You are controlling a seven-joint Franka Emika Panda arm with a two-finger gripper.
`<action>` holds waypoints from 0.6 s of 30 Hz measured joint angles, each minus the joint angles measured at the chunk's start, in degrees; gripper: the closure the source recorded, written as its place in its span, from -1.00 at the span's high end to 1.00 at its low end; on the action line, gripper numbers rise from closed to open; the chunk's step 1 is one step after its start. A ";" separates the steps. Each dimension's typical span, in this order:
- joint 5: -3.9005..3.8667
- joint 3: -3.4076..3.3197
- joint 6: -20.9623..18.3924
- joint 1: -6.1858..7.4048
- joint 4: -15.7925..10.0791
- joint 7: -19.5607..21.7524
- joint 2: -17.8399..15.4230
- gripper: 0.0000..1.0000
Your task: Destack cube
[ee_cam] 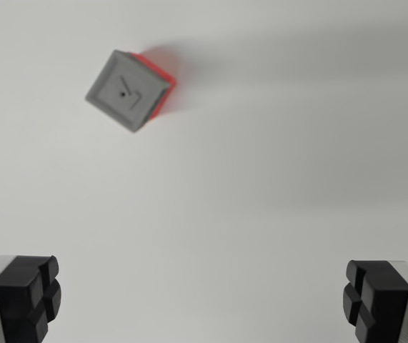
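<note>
My gripper (204,296) hung wide open and empty above the white table (275,200). The grey cube (128,90) sat well ahead of me, toward the wrist view's left, turned cornerwise to my fingers (28,293), so I judged a shift and a twist were needed. The red cube (162,78) beneath showed only as a sliver; its full outline was hidden, and the view was blurred.

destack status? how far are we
Done: nothing visible yet. The grey plastic cube sits on the red cube, of which only an edge shows on the wrist view's right.
In hand: nothing. The end effector is open and empty, fingers wide apart over the white table, apart from the stack.
Left: align over the stack, grasp the grey cube, lift it off, set it down.
</note>
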 joint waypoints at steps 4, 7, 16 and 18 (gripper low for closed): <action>0.00 0.00 0.60 0.24 -0.11 1.11 0.57 1.00; 0.00 0.00 1.12 0.45 -0.21 2.17 1.11 1.00; 0.00 0.01 3.09 1.12 -0.55 5.86 2.90 1.00; 0.00 0.01 3.59 1.31 -0.62 6.90 3.41 1.00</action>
